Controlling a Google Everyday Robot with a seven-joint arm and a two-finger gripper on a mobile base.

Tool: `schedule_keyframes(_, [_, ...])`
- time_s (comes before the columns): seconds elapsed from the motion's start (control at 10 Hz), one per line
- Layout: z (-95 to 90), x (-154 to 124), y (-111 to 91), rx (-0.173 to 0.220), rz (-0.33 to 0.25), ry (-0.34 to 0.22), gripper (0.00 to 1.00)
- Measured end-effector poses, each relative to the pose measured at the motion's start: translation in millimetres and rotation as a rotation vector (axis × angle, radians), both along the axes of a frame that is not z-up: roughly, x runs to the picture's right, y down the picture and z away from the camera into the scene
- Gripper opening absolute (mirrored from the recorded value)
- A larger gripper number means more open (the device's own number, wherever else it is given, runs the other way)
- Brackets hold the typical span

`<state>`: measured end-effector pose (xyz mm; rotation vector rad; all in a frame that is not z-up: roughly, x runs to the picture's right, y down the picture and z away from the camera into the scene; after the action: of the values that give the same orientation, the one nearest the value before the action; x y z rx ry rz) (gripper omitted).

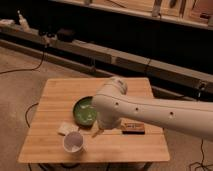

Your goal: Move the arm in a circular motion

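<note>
The thick white arm (150, 110) with small dark dots reaches in from the right, over the wooden table (55, 100). Its rounded joint (111, 92) hangs above the table's middle and covers the right side of a green bowl (82, 111). The link turns down from the joint to the small gripper (97, 132), which sits well above the tabletop, in front of the bowl and right of a white cup (73, 142).
A dark flat bar (133, 128) lies on the table under the arm. A pale packet (66, 128) lies beside the cup. Cables run across the floor on the left (20, 70). A long dark shelf unit (100, 35) stands behind the table.
</note>
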<state>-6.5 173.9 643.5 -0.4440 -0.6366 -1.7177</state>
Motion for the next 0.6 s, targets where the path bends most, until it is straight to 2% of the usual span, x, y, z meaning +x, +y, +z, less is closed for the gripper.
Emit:
schedule_keyframes(0.1, [5.6, -16.0, -20.2, 0.031, -0.013, -0.035, 0.8])
schedule_keyframes(0.2, [19.9, -17.9, -46.0, 0.064, -0.015, -0.054, 0.8])
schedule_keyframes(0.4, [59.0, 14.3, -86.1, 0.1, 0.002, -0.057, 0.8])
schedule_keyframes(0.6, [92.7, 46.9, -110.0, 0.106, 0.017, -0.053, 0.8])
